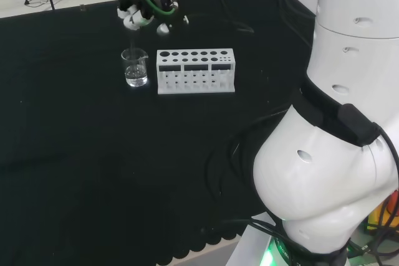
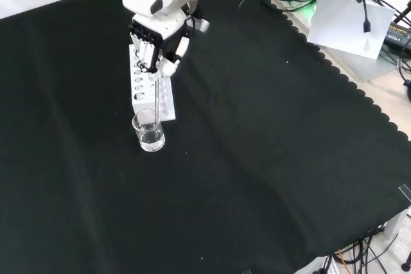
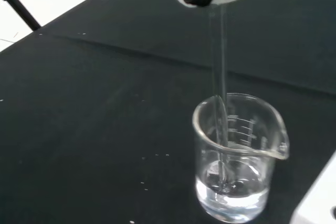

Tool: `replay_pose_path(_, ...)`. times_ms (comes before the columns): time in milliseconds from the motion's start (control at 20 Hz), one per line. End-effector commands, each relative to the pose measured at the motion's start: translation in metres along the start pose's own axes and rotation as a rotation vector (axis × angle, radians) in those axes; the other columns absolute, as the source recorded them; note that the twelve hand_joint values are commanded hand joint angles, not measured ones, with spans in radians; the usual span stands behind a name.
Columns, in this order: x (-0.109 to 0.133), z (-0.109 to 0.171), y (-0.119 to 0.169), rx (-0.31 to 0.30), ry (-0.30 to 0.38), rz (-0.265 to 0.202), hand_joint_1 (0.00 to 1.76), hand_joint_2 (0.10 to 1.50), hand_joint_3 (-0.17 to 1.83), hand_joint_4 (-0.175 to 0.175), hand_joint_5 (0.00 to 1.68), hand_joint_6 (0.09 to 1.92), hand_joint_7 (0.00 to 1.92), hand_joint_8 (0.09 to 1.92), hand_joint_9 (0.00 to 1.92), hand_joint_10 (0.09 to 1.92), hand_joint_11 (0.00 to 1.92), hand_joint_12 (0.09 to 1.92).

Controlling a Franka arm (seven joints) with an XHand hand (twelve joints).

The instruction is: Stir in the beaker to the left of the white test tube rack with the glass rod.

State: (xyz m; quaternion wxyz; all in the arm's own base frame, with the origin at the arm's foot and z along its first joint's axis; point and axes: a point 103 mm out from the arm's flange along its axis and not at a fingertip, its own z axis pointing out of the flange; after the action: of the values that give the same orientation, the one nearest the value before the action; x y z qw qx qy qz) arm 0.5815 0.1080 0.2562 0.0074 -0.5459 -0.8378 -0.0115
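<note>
A small clear glass beaker (image 1: 135,68) (image 2: 149,131) (image 3: 238,157) with a little clear liquid stands on the black cloth, just left of the white test tube rack (image 1: 196,71) (image 2: 146,83) in the head view. The hand (image 1: 144,9) (image 2: 157,44) hovers above the beaker with its fingers curled round a thin glass rod (image 2: 156,97) (image 3: 218,87). The rod hangs straight down into the beaker, and its tip sits in the liquid near the bottom in the wrist view.
The arm's big white links (image 1: 336,123) stand at the right of the head view. Cables and a sheet of paper (image 2: 350,17) lie past the cloth's scalloped edge at the top right of the front view.
</note>
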Motion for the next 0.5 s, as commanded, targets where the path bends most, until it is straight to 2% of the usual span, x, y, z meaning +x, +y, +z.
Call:
replay_pose_path(50, 0.022, 0.001, 0.016, 0.006, -0.006, -0.025, 1.3, 0.92, 0.28, -0.175, 1.12, 0.53, 1.14, 1.09, 1.65, 0.87, 1.67, 0.75)
replay_pose_path(200, 0.015, 0.004, 0.025, 0.006, 0.003, -0.005, 1.3, 0.92, 0.28, -0.175, 1.12, 0.53, 1.14, 1.09, 1.65, 0.87, 1.67, 0.75)
replay_pose_path(500, -0.021, 0.002, 0.028, -0.001, -0.001, 0.04, 1.3, 0.92, 0.28, -0.175, 1.12, 0.53, 1.14, 1.09, 1.66, 0.87, 1.67, 0.75)
